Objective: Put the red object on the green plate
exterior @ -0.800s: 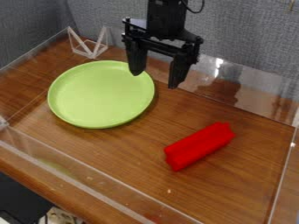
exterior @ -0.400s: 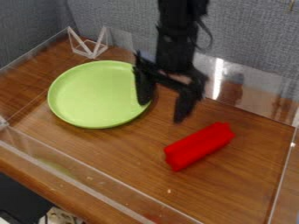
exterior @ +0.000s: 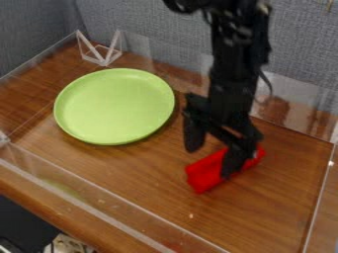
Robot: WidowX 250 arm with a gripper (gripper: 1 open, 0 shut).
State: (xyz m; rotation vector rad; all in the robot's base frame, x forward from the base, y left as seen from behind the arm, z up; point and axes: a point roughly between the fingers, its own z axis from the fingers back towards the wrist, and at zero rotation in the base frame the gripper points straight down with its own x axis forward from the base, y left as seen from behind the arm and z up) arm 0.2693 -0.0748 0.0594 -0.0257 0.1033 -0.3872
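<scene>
Red block (exterior: 205, 176) lies on the wooden bench (exterior: 119, 188), in the part toward four o'clock as the camera looks at it, its length running from about eight o'clock to two o'clock. My dark hand (exterior: 216, 158) is released, its two fingers spread wide, and it hangs over the block, hiding much of the block's middle and upper side. One finger comes down at the block's ten o'clock side, the other across its two o'clock half; whether either one touches it, I cannot tell. My arm (exterior: 235, 49) reaches down from twelve o'clock.

From the block, the round lime-green plate (exterior: 114, 106) sits toward ten o'clock, apart from it and flat on the same bench, with its shallow rim facing up. Just past the plate, at its twelve o'clock, stands a small white wire frame (exterior: 99, 49). A speckled grey backdrop (exterior: 145, 22) rises behind the bench's far edge.
</scene>
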